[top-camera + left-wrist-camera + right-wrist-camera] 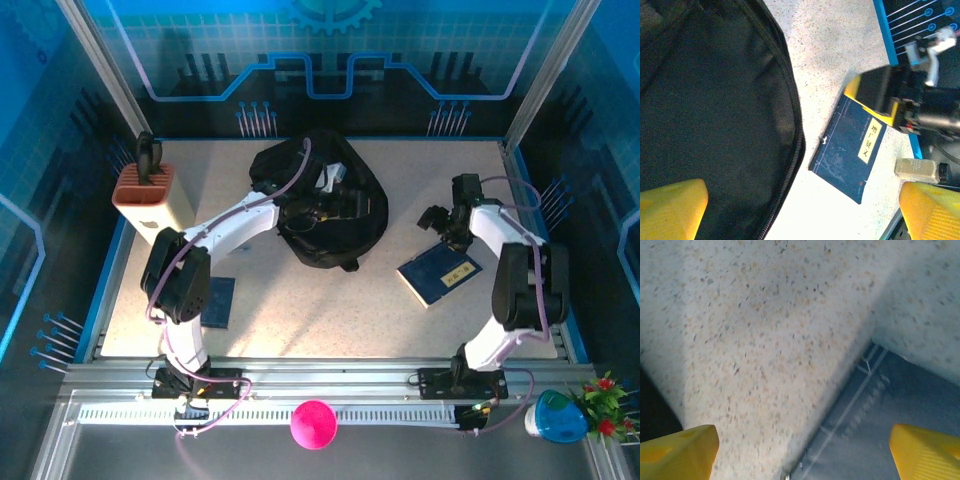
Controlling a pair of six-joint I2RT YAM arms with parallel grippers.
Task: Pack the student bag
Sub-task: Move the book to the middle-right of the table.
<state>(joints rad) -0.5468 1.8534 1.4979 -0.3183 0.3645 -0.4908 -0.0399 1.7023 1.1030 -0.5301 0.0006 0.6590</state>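
Student bag (pixel 360 225) centred on the table (pixel 330 320) — a book (pixel 440 272) right, second book (pixel 220 302) front-left

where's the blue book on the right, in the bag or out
Out: the blue book lies flat on the table, apart from the student bag.

speckled beige counter (pixel 330 310) boxed in by glossy blue circuit-patterned walls (pixel 330 60), aluminium rails (pixel 330 375) along the near edge

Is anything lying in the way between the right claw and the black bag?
Nothing visible. Bare table separates the open right gripper from the bag; the blue book lies beside the gripper, off that path.
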